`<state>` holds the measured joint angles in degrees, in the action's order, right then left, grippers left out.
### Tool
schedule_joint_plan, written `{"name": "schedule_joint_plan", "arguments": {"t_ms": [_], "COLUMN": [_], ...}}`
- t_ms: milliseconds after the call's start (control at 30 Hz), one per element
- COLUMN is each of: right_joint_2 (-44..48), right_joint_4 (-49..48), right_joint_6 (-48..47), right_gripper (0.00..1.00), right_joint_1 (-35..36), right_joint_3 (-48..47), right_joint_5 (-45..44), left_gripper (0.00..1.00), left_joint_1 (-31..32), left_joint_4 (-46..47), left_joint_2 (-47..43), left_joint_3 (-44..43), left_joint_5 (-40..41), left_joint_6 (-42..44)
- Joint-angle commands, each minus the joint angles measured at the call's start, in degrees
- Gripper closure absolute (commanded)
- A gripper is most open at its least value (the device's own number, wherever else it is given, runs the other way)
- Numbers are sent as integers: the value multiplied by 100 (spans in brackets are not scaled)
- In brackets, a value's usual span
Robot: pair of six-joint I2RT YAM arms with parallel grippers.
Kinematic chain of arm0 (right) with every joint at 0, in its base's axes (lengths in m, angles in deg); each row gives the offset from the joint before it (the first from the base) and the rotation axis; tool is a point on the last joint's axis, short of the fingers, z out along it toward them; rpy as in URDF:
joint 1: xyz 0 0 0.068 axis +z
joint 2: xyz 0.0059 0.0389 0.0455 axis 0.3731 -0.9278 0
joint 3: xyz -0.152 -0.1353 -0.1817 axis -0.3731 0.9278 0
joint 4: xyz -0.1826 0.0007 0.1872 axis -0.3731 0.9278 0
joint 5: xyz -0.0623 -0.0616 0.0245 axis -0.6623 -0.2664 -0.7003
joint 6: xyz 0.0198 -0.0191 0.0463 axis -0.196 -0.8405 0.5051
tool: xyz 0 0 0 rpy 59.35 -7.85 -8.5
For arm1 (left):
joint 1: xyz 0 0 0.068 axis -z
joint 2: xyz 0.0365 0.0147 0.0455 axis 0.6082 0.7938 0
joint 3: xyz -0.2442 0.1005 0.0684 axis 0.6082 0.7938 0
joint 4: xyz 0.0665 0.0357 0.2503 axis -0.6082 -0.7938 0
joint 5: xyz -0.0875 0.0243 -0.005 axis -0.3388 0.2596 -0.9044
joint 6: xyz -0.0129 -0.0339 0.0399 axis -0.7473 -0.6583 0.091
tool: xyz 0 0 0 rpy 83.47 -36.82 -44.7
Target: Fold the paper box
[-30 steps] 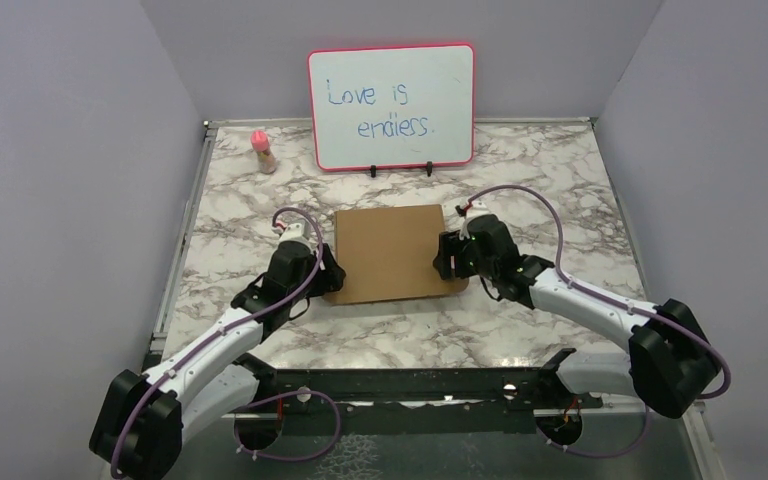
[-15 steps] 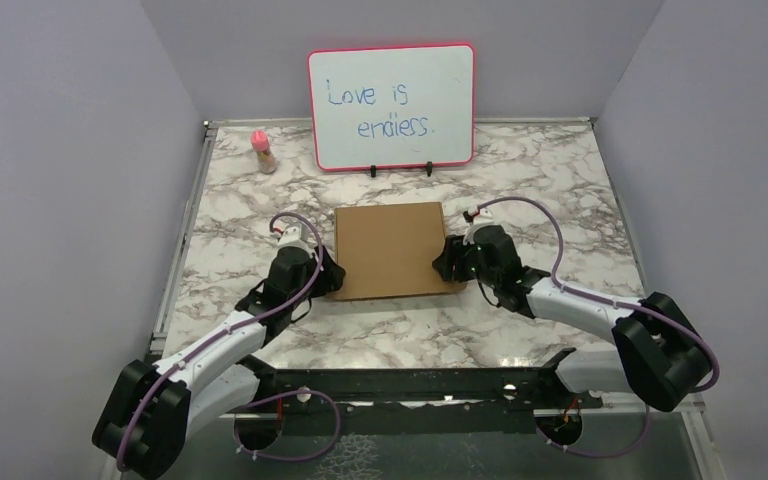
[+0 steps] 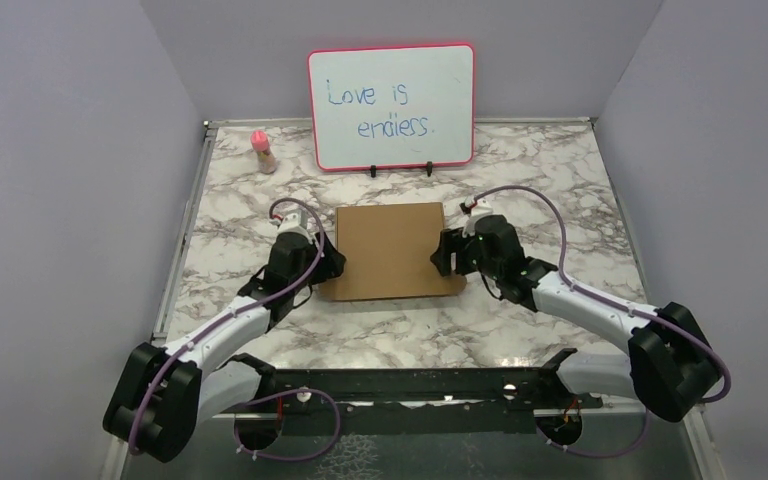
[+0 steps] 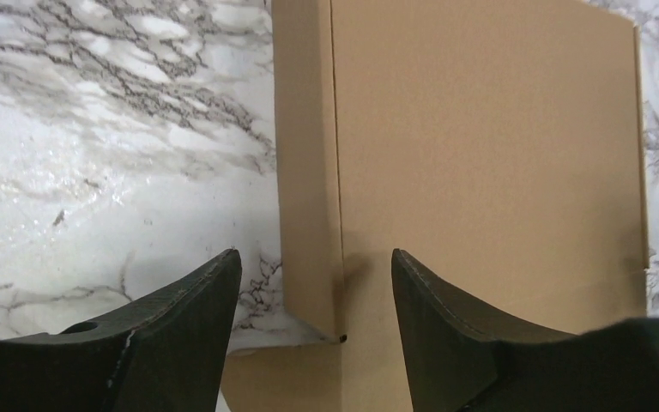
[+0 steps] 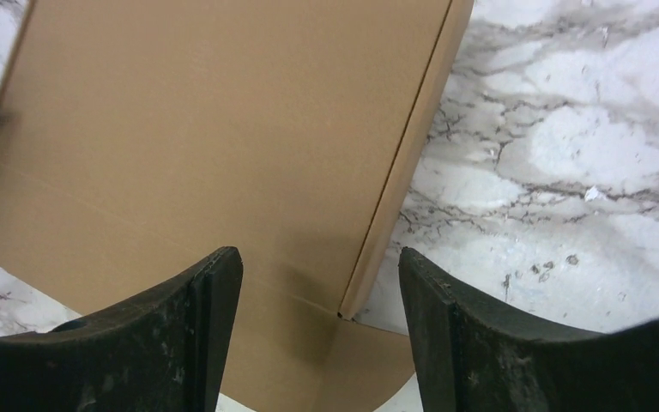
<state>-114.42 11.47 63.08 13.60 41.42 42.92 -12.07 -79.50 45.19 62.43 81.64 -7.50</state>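
From above, the paper box [image 3: 390, 250] lies flat in the middle of the table [image 3: 260, 330]. The left gripper [image 3: 328, 268] is at its left edge and the right gripper [image 3: 444, 256] at its right edge, probably to press the side walls in. Contact is too small to judge. In the left wrist view, spread fingers [image 4: 180, 326] straddle the left wall and hold nothing; the near corner is cut off. In the right wrist view, the fingers [image 5: 189, 326] are equally spread over the right wall, and the near flap runs out of frame.

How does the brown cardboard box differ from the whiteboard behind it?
The paper box lies flat on the table; the whiteboard stands upright at the back. The paper box is plain brown and unprinted; the whiteboard is white, red-framed, with blue handwriting. Both are rectangular.
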Motion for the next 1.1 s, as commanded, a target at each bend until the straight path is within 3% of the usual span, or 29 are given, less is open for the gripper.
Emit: {"name": "schedule_joint_plan", "arguments": {"t_ms": [0, 167, 467, 667, 867, 933, 1067], "right_joint_2": [281, 189, -324, -560, -662, -727, -941], "right_joint_4": [282, 350, 364, 647, 886, 1000, 1193], "right_joint_6": [-323, -818, -1274, -1829, -2726, -3006, -3498], "right_gripper": [26, 13, 14, 14, 14, 1, 0], "right_joint_1": [-8, -8, 37, 598, 1354, 1533, 1852], "right_joint_3": [-351, -606, -1105, -1483, -1679, -1754, -1902], "right_joint_5": [150, 626, 1747, 1497, 916, 803, 517], "left_gripper": [33, 31, 31, 32, 27, 22, 17], "left_joint_1": [-304, -565, -670, -883, -1048, -1125, -1451], "left_joint_4": [318, 621, 1058, 1061, 459, 182, -10], "left_joint_2": [146, 659, 2194, 3045, 2680, 2356, 1798], "left_joint_3": [-381, -564, -1465, -2309, -2811, -2785, -2392], "left_joint_5": [-389, -950, -1342, -1547, -1510, -1396, -1694], "left_joint_6": [30, -71, -39, 98, 330, 389, 282]}}
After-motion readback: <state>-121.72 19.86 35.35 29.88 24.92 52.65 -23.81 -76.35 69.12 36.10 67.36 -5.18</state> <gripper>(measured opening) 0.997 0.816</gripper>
